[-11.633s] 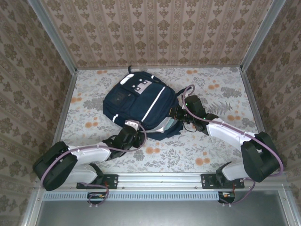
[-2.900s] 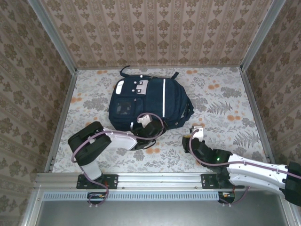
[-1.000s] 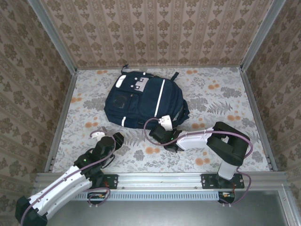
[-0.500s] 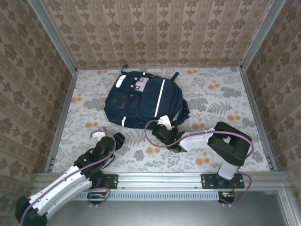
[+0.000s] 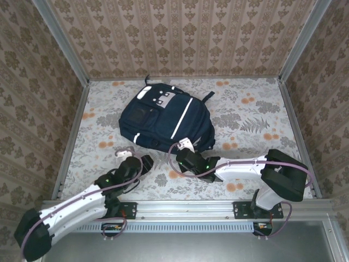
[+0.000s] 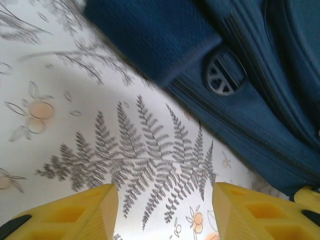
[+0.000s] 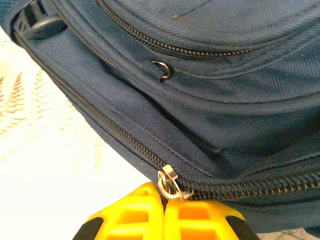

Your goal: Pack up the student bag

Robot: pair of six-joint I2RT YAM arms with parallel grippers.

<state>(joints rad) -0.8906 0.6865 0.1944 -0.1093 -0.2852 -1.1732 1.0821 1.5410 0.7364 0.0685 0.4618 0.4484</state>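
Floral cloth [image 5: 256, 109] bears the bag [image 5: 163, 117] lying flat toward the back, its near-edge zip pull [image 7: 169, 182] pinched in the closed right gripper [image 7: 163, 202], likely to unzip it, while the left gripper [image 6: 164, 192] hovers open and empty just beside.

student bag [image 5: 166, 117] on table [image 5: 256, 114], both arms' jaws just before it

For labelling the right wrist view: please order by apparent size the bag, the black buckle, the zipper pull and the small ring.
bag, largest
buckle, partly cut off
zipper pull and ring look alike; the pull is nearer the camera, so unranked
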